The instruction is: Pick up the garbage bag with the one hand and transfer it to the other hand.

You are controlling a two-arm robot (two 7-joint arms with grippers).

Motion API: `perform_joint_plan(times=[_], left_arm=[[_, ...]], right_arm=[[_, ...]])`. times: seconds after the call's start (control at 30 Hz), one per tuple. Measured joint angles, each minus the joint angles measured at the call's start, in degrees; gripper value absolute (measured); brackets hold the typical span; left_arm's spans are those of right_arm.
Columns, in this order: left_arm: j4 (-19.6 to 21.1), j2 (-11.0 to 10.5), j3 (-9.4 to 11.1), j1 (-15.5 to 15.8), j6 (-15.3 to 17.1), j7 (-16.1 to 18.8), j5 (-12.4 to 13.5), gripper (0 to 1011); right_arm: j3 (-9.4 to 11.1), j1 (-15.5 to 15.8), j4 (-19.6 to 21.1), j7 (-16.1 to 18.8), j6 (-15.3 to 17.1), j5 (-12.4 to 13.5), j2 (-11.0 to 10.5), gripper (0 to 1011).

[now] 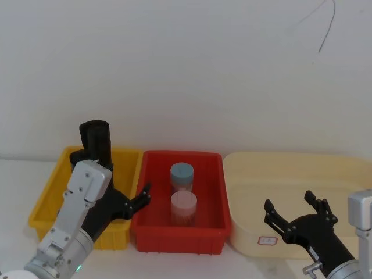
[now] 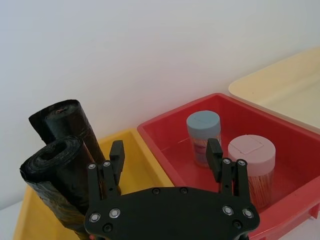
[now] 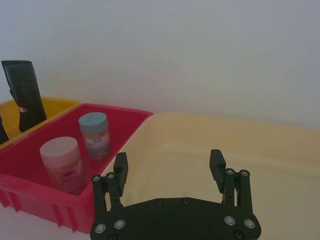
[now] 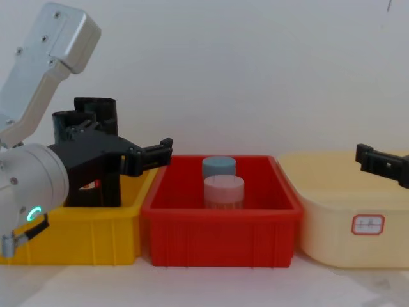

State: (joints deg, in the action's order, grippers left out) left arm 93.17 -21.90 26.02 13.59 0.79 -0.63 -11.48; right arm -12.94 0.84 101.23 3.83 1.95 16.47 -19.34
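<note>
The garbage bag (image 3: 21, 90) is black with a red-and-white band. There's a yellow bin (image 1: 45, 200), a red bin (image 1: 174, 238), a cream tub (image 1: 279, 174), a blue-lidded jar (image 1: 181, 174), a pink-lidded jar (image 1: 183, 208).

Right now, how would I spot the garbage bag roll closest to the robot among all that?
Find the yellow bin, leftmost of three bins. Two black rolls stand upright in it; yours is the front roll, beside the left pincer, while its twin stands behind it.

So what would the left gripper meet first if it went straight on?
Likely the red bin, at its rim, though depth is unclear. The left gripper points past the garbage bag, which stands beside it.
</note>
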Motion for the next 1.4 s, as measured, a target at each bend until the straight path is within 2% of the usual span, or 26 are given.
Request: perform_joint_plan(times=[1.4], left_arm=[[0.00,0.00,0.00,0.00,0.00,0.00,0.00,1001]], right_arm=[[0.00,0.00,0.00,0.00,0.00,0.00,0.00,998]])
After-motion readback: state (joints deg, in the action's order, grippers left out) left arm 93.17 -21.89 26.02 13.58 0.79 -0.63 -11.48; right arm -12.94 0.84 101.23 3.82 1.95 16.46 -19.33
